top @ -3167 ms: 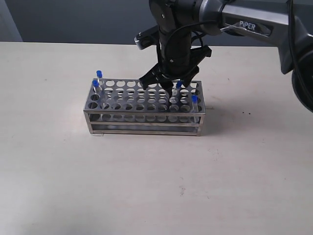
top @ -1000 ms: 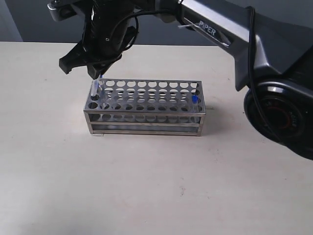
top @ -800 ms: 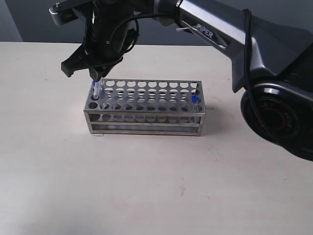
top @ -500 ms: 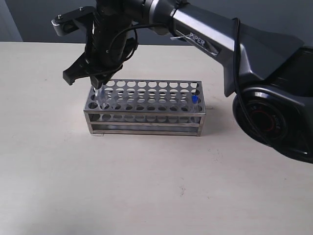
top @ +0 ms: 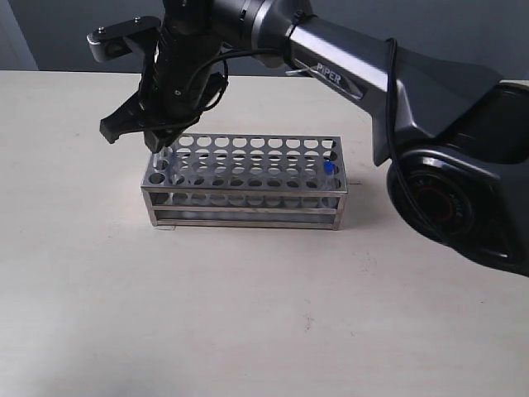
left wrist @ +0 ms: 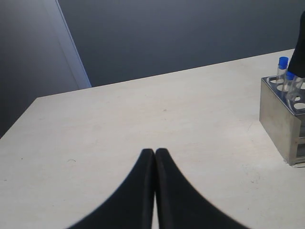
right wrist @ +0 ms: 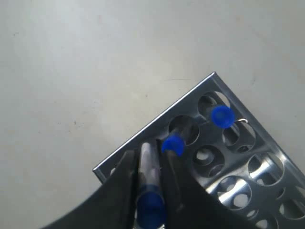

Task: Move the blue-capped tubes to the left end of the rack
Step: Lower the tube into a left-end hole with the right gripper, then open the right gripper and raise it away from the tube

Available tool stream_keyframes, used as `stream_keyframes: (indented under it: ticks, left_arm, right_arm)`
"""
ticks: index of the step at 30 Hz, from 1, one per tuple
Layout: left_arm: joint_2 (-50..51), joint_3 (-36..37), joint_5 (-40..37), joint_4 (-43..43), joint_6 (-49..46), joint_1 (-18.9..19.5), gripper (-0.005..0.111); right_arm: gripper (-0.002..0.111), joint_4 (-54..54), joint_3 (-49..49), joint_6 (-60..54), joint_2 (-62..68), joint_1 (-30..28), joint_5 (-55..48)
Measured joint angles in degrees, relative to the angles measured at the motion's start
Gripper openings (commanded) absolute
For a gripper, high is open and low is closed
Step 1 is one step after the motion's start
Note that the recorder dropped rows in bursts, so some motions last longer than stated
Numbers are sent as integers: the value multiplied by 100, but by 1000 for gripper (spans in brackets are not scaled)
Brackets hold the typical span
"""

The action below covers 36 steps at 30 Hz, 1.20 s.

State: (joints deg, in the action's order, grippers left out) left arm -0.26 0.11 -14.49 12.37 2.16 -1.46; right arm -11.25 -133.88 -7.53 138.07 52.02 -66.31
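The steel rack (top: 248, 192) stands mid-table. My right gripper (top: 159, 149) hangs over its left end, shut on a blue-capped tube (right wrist: 148, 167) that points down at the hole next to the front corner hole; whether it has entered the hole I cannot tell. In the right wrist view the gripper (right wrist: 147, 155) clamps the clear tube below its cap. Two more blue-capped tubes (right wrist: 172, 144) (right wrist: 221, 116) stand in holes beside it. Another blue-capped tube (top: 329, 168) stands at the rack's right end. My left gripper (left wrist: 155, 151) is shut and empty, over the table, left of the rack (left wrist: 281, 119).
The right arm (top: 372, 70) reaches across from the right, above the rack. The beige table (top: 248, 314) runs back to a dark wall (top: 66, 33). Most rack holes hold nothing.
The right gripper has moved over the rack's left end with the tube in it. The left gripper shows no earlier frame.
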Motion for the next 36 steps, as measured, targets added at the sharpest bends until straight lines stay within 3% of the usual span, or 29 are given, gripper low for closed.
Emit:
stream_keyframes:
  ticks: [36]
  left_arm:
    - [0,0,0,0,0,0,0]
  right_arm:
    - [-1,-22,-89,-347,158,69,232]
